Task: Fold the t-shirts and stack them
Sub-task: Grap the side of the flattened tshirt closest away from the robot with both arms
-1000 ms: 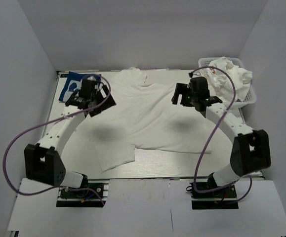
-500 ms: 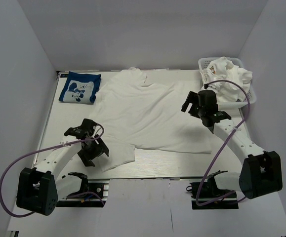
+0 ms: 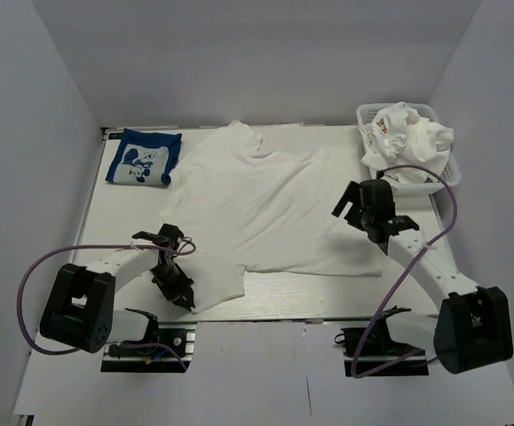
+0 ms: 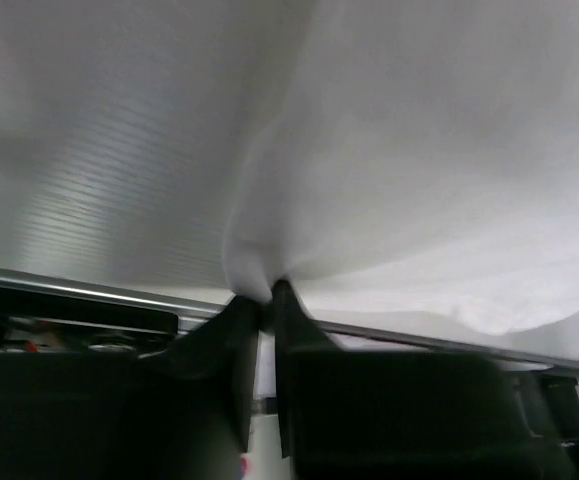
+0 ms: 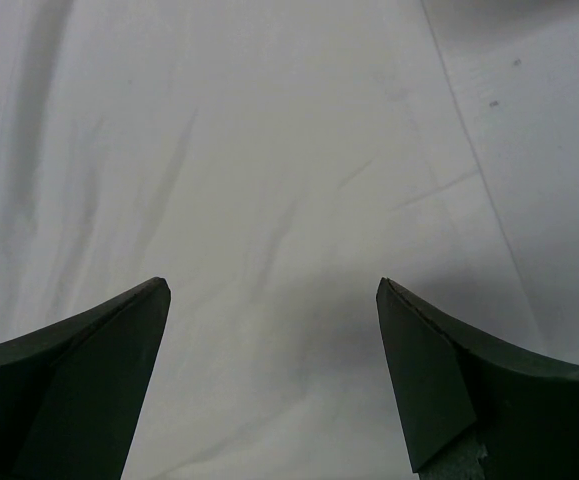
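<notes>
the white t-shirt (image 3: 265,204) lies spread out flat across the middle of the bench (image 3: 114,222), collar toward the left and hem toward the right, with soft wrinkles over its body. its near-left corner hangs close to the front edge. there the left end effector (image 3: 178,288) is clamped on it. in the left wrist view the two dark fingers (image 4: 239,340) stand almost together, with a small peak of white cloth bunched between their tips. the navy t-shirt (image 3: 144,157) sits folded into a neat square at the far left corner, white cartoon print facing up, well apart from the white one.

the right end effector (image 3: 363,209) hovers over the right side of the white t-shirt, jaws spread wide and holding nothing. the right wrist view shows only smooth cloth between them and a strip of bare bench to the right.

a white basket (image 3: 450,173) at the far right corner holds a crumpled heap of white cloth (image 3: 407,133). the bench is white with fine ribbing, edged at the front by a metal rail (image 4: 69,285). plain pale grey walls (image 3: 257,62) close in three sides.
</notes>
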Action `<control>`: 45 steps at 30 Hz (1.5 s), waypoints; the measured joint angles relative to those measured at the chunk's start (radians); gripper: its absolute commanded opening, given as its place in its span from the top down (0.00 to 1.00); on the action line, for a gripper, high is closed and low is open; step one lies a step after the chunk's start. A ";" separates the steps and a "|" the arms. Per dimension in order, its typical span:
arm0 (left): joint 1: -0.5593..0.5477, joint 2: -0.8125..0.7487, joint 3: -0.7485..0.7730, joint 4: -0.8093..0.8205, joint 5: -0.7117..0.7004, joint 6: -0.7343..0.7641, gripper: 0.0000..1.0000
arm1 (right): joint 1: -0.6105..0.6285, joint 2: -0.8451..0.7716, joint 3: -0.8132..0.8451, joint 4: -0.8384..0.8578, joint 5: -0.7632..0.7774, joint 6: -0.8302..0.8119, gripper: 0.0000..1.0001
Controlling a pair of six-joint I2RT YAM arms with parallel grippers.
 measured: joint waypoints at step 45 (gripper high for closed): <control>-0.020 -0.111 0.237 0.428 0.177 0.254 1.00 | -0.019 -0.137 -0.212 -0.263 0.145 0.160 1.00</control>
